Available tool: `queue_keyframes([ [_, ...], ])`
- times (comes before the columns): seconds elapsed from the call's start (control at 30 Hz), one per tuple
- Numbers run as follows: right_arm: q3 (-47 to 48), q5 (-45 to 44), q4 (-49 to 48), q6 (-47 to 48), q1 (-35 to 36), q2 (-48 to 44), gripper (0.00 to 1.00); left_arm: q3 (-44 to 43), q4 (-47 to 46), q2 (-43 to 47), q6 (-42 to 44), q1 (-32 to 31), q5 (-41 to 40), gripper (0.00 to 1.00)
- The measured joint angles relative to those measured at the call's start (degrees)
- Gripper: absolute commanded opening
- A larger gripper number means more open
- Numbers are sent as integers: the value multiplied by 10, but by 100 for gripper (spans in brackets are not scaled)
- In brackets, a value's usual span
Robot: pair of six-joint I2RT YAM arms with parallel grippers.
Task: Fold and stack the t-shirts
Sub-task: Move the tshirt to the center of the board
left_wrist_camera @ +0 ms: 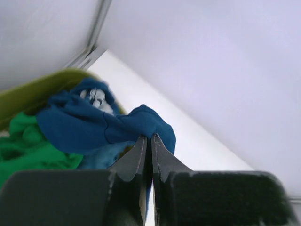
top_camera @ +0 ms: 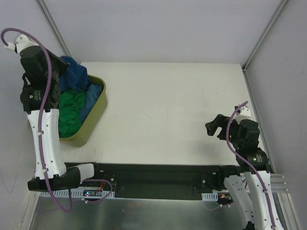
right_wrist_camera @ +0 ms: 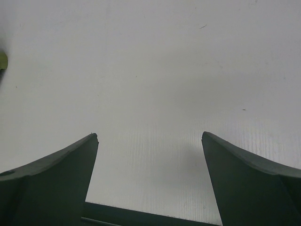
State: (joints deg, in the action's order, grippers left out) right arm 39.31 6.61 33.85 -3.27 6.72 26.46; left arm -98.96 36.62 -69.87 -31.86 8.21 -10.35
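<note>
1. Left gripper (left_wrist_camera: pixel 150 137) is up over the far end of the olive-green oval plastic tub (top_camera: pixel 98 103), a fold of the crumpled blue cloth t-shirt (left_wrist_camera: pixel 84 127) caught between its tips.
2. Below it and nearer the arm bases, the bright green cloth t-shirt (top_camera: pixel 71 108) lies in the tub, touching the blue one.
3. To its right stretches the white flat table (top_camera: pixel 168 105).
4. Right gripper (right_wrist_camera: pixel 149 136) is well apart, bare table beneath and ahead of it, the tub far to its left.

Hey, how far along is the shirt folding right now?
Done: nothing; no folded shirt lies on the table. In hand: the left gripper is shut on the blue t-shirt above the tub. Left: the green t-shirt sits in the tub, the right gripper is open; all folding and stacking remain.
</note>
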Motion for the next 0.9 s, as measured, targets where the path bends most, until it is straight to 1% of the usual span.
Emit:
queue_keyframes([
  [0.07,0,7,-2,2,0,-1,97,-46,-22,3,14,0,27,0],
  [0.1,0,12,-3,2,0,-2,97,-81,-39,3,19,0,49,0],
  [0.23,0,23,-7,4,0,-12,97,-172,-116,5,18,0,138,0],
  [0.3,0,30,-10,5,0,-19,97,-204,-155,5,5,0,190,0],
  [0.4,0,41,-14,7,0,-26,97,-256,-214,-6,-41,-2,279,0],
  [0.5,0,53,-19,9,0,-30,97,-273,-288,-15,-96,-22,357,0],
  [0.53,0,57,-21,10,0,-31,97,-274,-310,-19,-113,-35,379,0],
  [0.63,0,64,-23,10,0,-32,97,-272,-358,-37,-140,-113,428,0],
  [0.7,0,65,-23,10,0,-32,97,-270,-373,-59,-141,-176,444,0],
  [0.8,0,62,-23,10,0,-32,97,-270,-388,-108,-137,-251,460,0],
  [0.9,3,43,-14,9,0,-32,97,-270,-389,-171,-117,-322,456,0],
])
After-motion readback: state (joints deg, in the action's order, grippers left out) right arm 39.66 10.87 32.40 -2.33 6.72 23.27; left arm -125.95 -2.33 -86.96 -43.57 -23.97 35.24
